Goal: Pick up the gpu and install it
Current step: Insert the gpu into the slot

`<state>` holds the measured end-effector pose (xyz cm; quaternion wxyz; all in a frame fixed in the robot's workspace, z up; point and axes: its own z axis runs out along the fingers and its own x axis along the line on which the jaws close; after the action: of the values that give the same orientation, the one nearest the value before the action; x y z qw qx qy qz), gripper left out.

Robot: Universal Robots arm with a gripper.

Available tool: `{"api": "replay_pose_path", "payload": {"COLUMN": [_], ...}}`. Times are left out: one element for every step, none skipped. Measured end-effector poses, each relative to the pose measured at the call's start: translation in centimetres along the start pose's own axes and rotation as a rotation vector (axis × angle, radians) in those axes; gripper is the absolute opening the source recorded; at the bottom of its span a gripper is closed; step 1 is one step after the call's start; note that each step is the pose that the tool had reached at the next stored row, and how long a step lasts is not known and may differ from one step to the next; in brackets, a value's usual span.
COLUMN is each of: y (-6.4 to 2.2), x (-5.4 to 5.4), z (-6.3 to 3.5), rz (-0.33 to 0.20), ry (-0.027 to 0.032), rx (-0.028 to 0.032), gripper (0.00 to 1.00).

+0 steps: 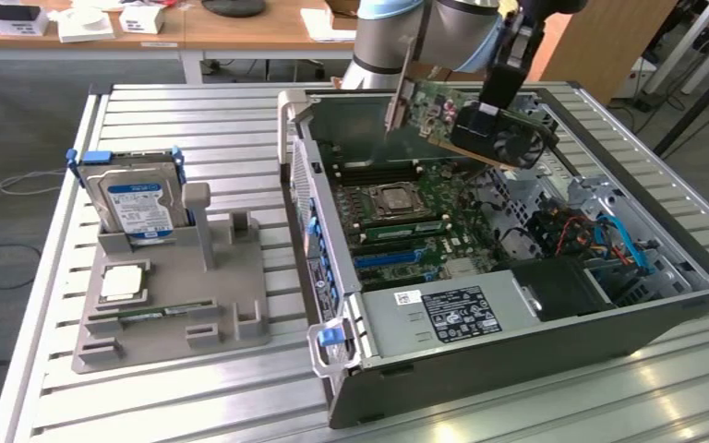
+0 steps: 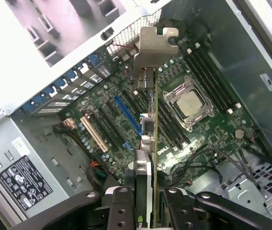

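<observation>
Exterior view: my gripper (image 1: 498, 103) is clamped on the gpu (image 1: 484, 129), which hangs tilted above the open computer case (image 1: 515, 351), over the far part of the motherboard (image 1: 410, 217). The hard drive (image 1: 139, 203) sits in its stand on the exterior view's left.

Wrist view: the gpu (image 2: 150, 120) runs edge-on between my gripper's (image 2: 145, 203) fingers, bracket (image 2: 153, 43) leading, beside the blue slot (image 2: 129, 115). I judge pickup done and the card unseated. Seating calls for squaring the card's edge over a slot.

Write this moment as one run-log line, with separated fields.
gripper: shut on thin dark gpu with silver bracket | position: above green motherboard in open dark computer case | seated: no
</observation>
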<state>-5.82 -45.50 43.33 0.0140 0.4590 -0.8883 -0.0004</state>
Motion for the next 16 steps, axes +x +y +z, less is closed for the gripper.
{"api": "replay_pose_path", "payload": {"y": [0.00, 0.00, 0.00, 0.00, 0.00, 0.00, 0.00, 0.00, 0.00, 0.00, 0.00, 0.00, 0.00, 0.00, 0.00, 0.00], "x": [0.00, 0.00, 0.00, 0.00, 0.00, 0.00, 0.00, 0.00, 0.00, 0.00, 0.00, 0.00, 0.00, 0.00, 0.00, 0.00], "z": [0.01, 0.02, 0.03, 0.04, 0.05, 0.06, 0.07, 0.08, 0.09, 0.11, 0.11, 0.12, 0.13, 0.13, 0.14, 0.15], "rz": [-0.018, -0.036, -0.056, -0.073, -0.092, -0.109, -0.127, -0.145, -0.164, -0.182, -0.199, -0.217, -0.234, -0.252, -0.269, -0.289], "ry": [0.0003, 0.0005, 0.0008, 0.0010, 0.0012, 0.0015, 0.0017, 0.0020, 0.0023, 0.0024, 0.0027, 0.0030, 0.0032, 0.0034, 0.0036, 0.0039], "rx": [0.0005, 0.0009, 0.0014, 0.0019, 0.0023, 0.0027, 0.0032, 0.0037, 0.0041, 0.0045, 0.0049, 0.0054, 0.0058, 0.0062, 0.0067, 0.0072], "gripper": [0.27, 0.27, 0.27, 0.27, 0.27, 0.27, 0.27, 0.27, 0.27, 0.27, 0.27, 0.27, 0.27, 0.27, 0.27, 0.27]}}
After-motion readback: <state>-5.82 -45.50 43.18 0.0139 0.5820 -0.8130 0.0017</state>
